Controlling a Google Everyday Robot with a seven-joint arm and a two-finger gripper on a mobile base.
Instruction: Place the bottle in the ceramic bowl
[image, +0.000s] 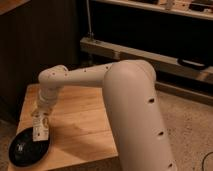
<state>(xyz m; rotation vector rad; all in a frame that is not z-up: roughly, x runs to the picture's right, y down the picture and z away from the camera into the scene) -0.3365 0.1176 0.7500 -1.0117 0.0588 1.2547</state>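
The glossy black ceramic bowl (25, 150) sits at the front left corner of the wooden table (80, 125). My gripper (40, 122) hangs from the white arm just above the bowl's right rim and is shut on the bottle (38, 131). The bottle is small and white with a pale label carrying dark markings. It points downward, with its lower end over the bowl's edge. The gripper's fingers are largely hidden behind the bottle and the wrist.
My thick white arm (135, 100) crosses the table from the right. A dark wooden cabinet (40, 45) stands behind the table, with a metal shelf rail (150, 55) at the back right. Speckled floor (190, 125) lies to the right.
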